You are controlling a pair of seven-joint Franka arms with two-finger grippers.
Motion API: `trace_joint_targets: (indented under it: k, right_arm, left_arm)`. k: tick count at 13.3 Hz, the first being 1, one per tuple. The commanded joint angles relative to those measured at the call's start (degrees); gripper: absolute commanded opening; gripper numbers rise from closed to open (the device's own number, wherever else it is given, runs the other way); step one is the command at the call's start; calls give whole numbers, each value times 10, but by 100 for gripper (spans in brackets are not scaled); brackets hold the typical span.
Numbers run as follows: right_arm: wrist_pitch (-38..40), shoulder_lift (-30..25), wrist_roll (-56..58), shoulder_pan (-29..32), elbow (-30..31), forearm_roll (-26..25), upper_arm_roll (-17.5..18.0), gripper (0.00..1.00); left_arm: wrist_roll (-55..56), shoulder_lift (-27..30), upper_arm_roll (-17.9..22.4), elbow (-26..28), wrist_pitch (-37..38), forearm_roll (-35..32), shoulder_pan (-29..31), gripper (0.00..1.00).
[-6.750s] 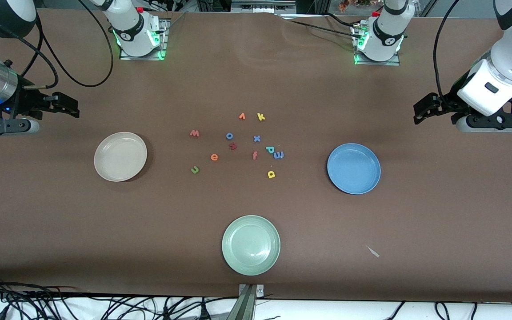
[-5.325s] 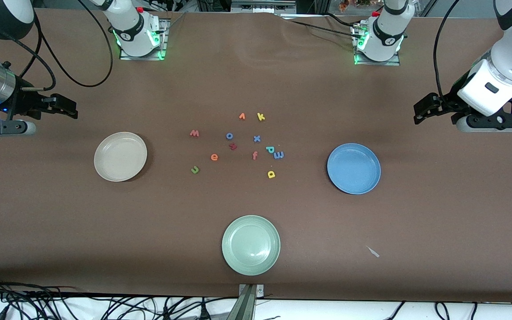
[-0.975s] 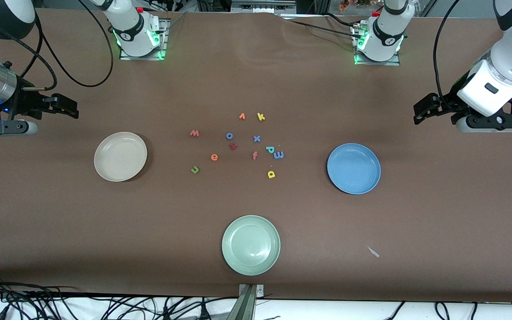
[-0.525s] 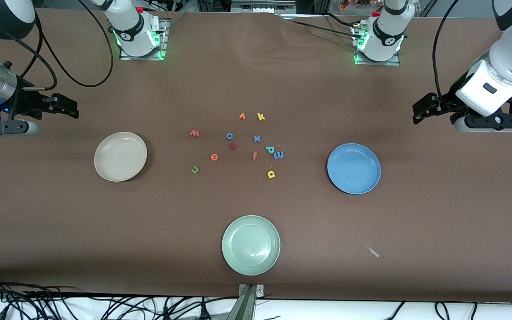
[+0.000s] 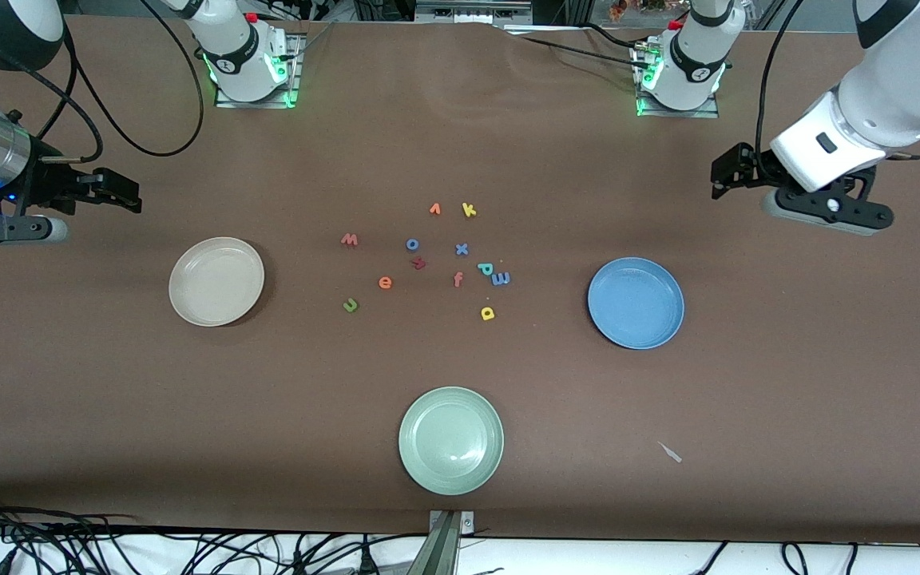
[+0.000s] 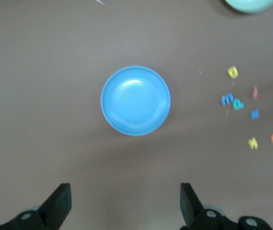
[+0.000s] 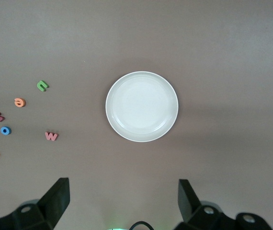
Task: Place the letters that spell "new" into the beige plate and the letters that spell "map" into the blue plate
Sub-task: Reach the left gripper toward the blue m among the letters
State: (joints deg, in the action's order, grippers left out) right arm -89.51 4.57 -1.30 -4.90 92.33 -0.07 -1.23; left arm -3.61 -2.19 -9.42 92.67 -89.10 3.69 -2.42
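Left gripper [image 5: 722,172], jaws wide and empty, has just swung inward from the table end, now farther from the camera than the blue plate [image 5: 636,303]. Probably heading for the "map" letters [image 5: 492,275]. Right gripper [image 5: 120,192] waits, wide open; nothing plated yet.

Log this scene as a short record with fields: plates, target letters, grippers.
beige plate: round cream-beige plate, empty, toward the right arm's end
blue plate: round blue plate, empty, toward the left arm's end
new letters: green n, orange e, pinkish-red w, on the table
map letters: blue m, yellow a, teal p, on the table
left gripper: open, empty
right gripper: open, empty
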Motion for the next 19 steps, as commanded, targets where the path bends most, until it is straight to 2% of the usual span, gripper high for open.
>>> trace_joint_targets:
  k: [1, 4, 6, 7, 9, 11, 13, 16, 19]
  right_arm:
    - [5, -4, -4, 1, 0, 5, 2, 100]
    - [4, -3, -5, 1, 0, 9, 2, 100]
    - [4, -3, -6, 1, 0, 10, 2, 100]
    - [1, -2, -7, 2, 0, 11, 2, 100]
    - [0, -2, -7, 2, 0, 11, 2, 100]
    - [-1, 2, -6, 1, 0, 11, 2, 100]
    - [0, 5, 3, -4, -3, 11, 3, 100]
    - [-3, 19, 4, -22, -5, 8, 28, 100]
    - [-7, 68, -4, -59, -7, 12, 47, 100]
  left_arm:
    - [-98, -11, -23, -14, 17, 9, -10, 100]
    - [-131, -45, -109, -16, 4, -12, -24, 100]
    - [-133, -57, -145, -10, -19, -60, -39, 100]
    - [-133, -80, -154, -13, -21, -61, -43, 100]
    - [-137, -132, -158, -14, -47, -61, -55, 100]
    - [-140, -171, -156, -10, -110, -65, -77, 100]
    - [-192, -214, -157, -11, -163, -83, -87, 100]
    - [-284, -276, -156, -8, -248, -85, -93, 100]
    - [-314, -318, -156, -6, -322, -147, -110, 100]
